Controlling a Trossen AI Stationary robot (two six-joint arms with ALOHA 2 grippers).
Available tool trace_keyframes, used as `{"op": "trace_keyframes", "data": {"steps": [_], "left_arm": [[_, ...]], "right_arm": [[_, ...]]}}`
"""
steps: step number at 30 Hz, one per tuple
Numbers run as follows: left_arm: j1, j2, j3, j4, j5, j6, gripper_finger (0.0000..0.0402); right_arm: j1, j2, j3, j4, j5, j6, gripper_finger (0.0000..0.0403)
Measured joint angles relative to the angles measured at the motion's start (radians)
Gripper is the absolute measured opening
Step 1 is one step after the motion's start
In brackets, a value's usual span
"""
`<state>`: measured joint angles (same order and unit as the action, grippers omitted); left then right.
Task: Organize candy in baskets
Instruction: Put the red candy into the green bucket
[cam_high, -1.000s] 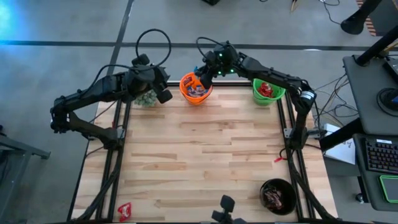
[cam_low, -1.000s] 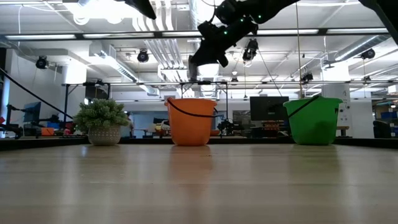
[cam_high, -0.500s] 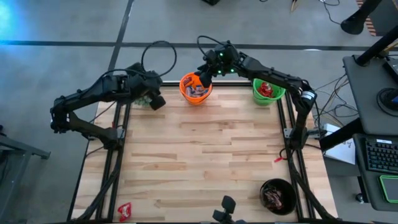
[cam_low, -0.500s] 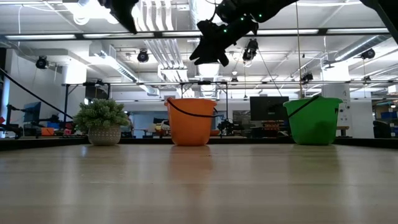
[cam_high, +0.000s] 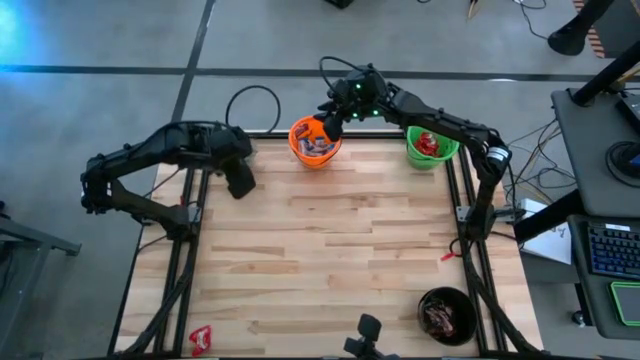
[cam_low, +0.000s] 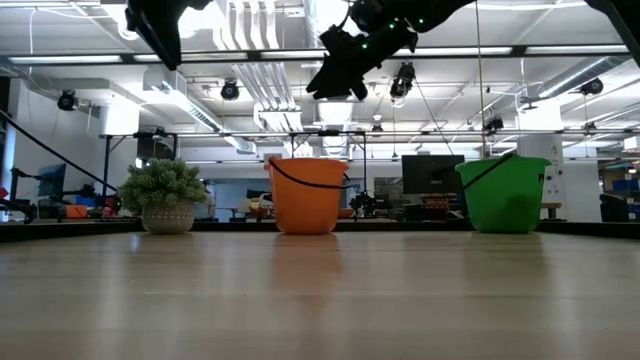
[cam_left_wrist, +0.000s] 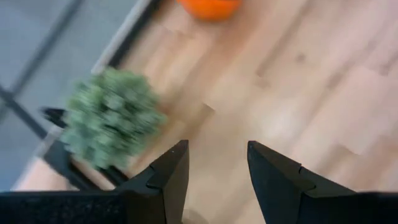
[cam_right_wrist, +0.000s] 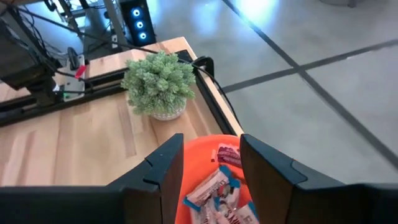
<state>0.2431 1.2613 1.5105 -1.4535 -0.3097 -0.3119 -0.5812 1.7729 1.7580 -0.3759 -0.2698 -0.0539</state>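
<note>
**Both arms raised along the far edge, jaws released and empty**

The wooden surface (cam_high: 330, 250) fills the middle of the high view, its planks mostly bare.

The left arm reaches in from 9 o'clock; the left gripper (cam_high: 240, 180) hangs over the surface near the 10 o'clock corner. In its wrist view the jaws stand apart with nothing between them, above bare planks.

The right arm stretches from the 3 o'clock side along the far edge to the right gripper (cam_high: 328, 120), which hovers above the orange basket (cam_high: 315, 141) at 12 o'clock. Its jaws are released too, with nothing held, and the basket's mouth lies directly beneath them.

The green basket (cam_high: 431, 147) stands at 1 o'clock, beside the right arm's forearm, with red candy (cam_high: 428, 143) inside. The black basket (cam_high: 446, 314) sits well apart at 5 o'clock and holds dark brown candy (cam_high: 440, 318).

The fuzzy plant (cam_right_wrist: 158, 84) in its pale pot stands at the 10 o'clock corner, near the orange basket.

Light blue-and-white candy (cam_right_wrist: 214, 190) lies in the orange basket, along with a red piece.

One red wrapper (cam_high: 201, 338) lies alone at 7 o'clock, by the near edge.
</note>
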Motion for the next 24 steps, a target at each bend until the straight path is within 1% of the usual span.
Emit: {"op": "trace_keyframes", "data": {"steps": [3,13,17,20,24], "left_arm": [[-0.008,0.0,0.0,-0.015,0.066,-0.045,0.0146],[-0.093,0.0,0.0,-0.089,0.199,-0.168,0.0146],[-0.167,0.0,0.0,-0.092,0.254,-0.211,0.0146],[-0.239,0.0,0.0,-0.1,0.265,-0.232,0.0146],[-0.346,0.0,0.0,-0.118,0.281,-0.282,0.0146]], "right_arm": [[-0.002,-0.003,0.0,0.0,0.0,-0.03,0.0148],[-0.002,-0.016,0.0,-0.009,0.001,-0.036,0.0148],[-0.002,-0.029,0.0,-0.033,0.0,-0.025,0.0148],[0.0,-0.041,0.0,-0.047,0.0,-0.017,0.0148],[0.003,-0.066,0.0,-0.082,0.0,0.052,0.0148]]}}
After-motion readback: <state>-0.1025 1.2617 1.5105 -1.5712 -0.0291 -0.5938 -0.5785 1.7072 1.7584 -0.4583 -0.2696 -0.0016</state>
